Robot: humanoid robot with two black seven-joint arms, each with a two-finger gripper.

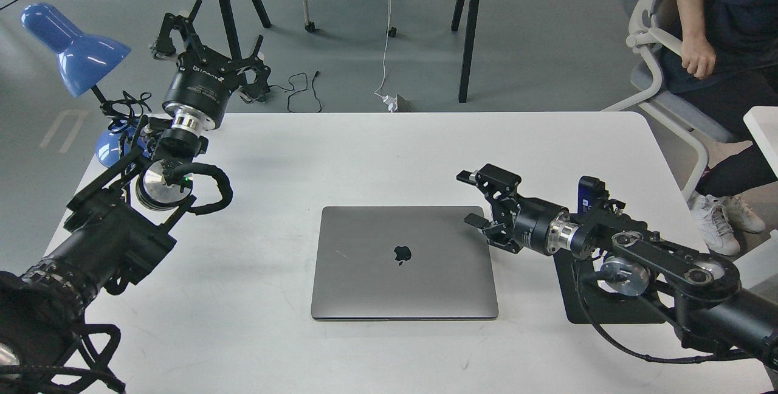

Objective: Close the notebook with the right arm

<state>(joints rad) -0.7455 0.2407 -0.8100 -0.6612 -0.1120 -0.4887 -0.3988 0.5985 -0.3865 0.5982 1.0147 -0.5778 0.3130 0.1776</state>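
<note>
The grey notebook [404, 262] lies shut and flat on the white table [377, 151], lid up with the dark apple logo showing. My right gripper [469, 198] is open and empty, raised above the notebook's far right corner, its fingers pointing left. The right arm [644, 260] comes in from the lower right, with silver wrist rings and a small blue part. My left gripper [209, 32] is held high at the table's far left corner, far from the notebook, fingers spread and empty.
A black mouse pad [608, 297] lies under the right arm. A blue desk lamp [73, 47] stands at the far left. A person sits on a chair [656, 53] at the far right. Black table legs [468, 35] and cables are beyond the table.
</note>
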